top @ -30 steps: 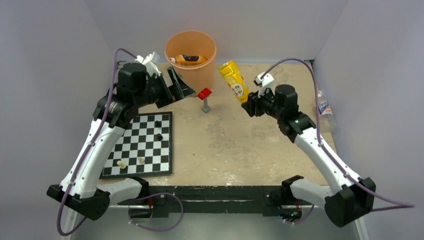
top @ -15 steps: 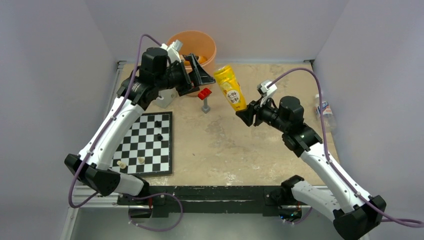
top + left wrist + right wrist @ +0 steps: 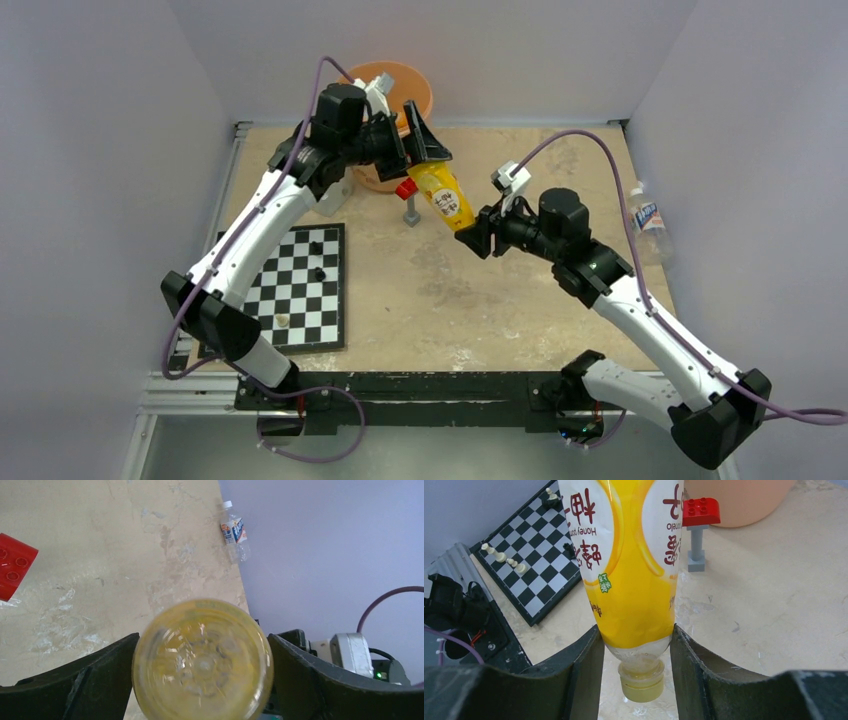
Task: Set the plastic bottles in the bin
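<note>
Nearest, right tool (image 3: 635,630) clenched on the yellow bottle (image 3: 634,555) near its cap, bottle aloft over the counter (image 3: 480,300), left tool (image 3: 202,640) spread wide either side of its base (contact unclear), orange bin (image 3: 400,72) beyond the left tool, clear bottle (image 3: 645,215) well right of the right tool.

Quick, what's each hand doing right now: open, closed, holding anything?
Left hand: open, with a finger on each side of the base of the yellow bottle; contact unclear.
Right hand: closed on the yellow bottle near its cap.
</note>
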Available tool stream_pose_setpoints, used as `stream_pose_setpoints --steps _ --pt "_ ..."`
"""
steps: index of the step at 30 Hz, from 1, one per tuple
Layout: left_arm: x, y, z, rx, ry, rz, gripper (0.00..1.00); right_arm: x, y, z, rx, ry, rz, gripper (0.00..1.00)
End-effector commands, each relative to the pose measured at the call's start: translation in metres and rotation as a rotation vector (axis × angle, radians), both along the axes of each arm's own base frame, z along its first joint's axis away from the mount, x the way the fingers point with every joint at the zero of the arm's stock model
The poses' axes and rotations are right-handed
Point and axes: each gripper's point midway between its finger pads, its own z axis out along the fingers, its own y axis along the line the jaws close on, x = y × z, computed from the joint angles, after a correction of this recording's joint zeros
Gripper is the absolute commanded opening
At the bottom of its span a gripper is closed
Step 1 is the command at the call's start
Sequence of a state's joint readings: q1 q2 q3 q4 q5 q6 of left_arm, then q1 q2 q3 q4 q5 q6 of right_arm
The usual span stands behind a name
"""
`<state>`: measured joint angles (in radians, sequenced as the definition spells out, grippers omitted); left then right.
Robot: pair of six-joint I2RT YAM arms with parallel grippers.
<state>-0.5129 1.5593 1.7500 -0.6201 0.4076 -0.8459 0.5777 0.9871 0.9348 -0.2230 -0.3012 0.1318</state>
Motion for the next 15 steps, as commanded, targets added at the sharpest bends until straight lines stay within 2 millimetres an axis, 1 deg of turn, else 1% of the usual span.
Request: stream_pose_setpoints --steps 1,3,4,5,6,7,8,9,10,12,13,15 --pt "0.004 -0.009 0.012 -0.017 -0.055 -0.039 0.96 0.002 0.005 0.028 0.051 -0.056 -0.001 0.11" --pt "0.005 -0.009 0.013 -0.021 -0.063 -0.038 0.81 0.004 0.006 0.027 0.051 -0.045 -0.007 0.14" --pt "0.005 -0.008 0.014 -0.02 -0.068 -0.034 0.67 0.006 0.006 0.025 0.05 -0.035 -0.018 0.19" --pt "0.005 -0.007 0.014 -0.015 -0.073 -0.024 0.57 0.007 0.005 0.023 0.046 -0.02 -0.03 0.26" --pt "0.007 -0.004 0.015 -0.008 -0.081 -0.011 0.5 0.009 0.004 0.022 0.046 -0.009 -0.048 0.31" --pt "0.009 -0.001 0.015 0.007 -0.094 0.003 0.42 0.012 0.003 0.021 0.044 0.008 -0.066 0.39" --pt "0.011 0.003 0.015 0.027 -0.112 0.022 0.36 0.014 0.001 0.021 0.043 0.016 -0.087 0.58" --pt "0.012 0.007 0.018 0.044 -0.132 0.036 0.33 0.015 -0.001 0.022 0.043 0.018 -0.103 0.79" --pt "0.015 0.013 0.02 0.074 -0.157 0.06 0.28 0.016 -0.003 0.024 0.041 0.018 -0.117 0.84" --pt "0.021 0.028 0.029 0.14 -0.213 0.115 0.21 0.016 -0.009 0.035 0.054 0.001 -0.147 0.87" --pt "0.024 0.035 0.036 0.169 -0.244 0.139 0.18 0.017 -0.015 0.042 0.059 -0.02 -0.179 0.89" --pt "0.031 0.047 0.052 0.221 -0.313 0.179 0.11 0.013 -0.027 0.064 0.075 -0.086 -0.213 0.9"
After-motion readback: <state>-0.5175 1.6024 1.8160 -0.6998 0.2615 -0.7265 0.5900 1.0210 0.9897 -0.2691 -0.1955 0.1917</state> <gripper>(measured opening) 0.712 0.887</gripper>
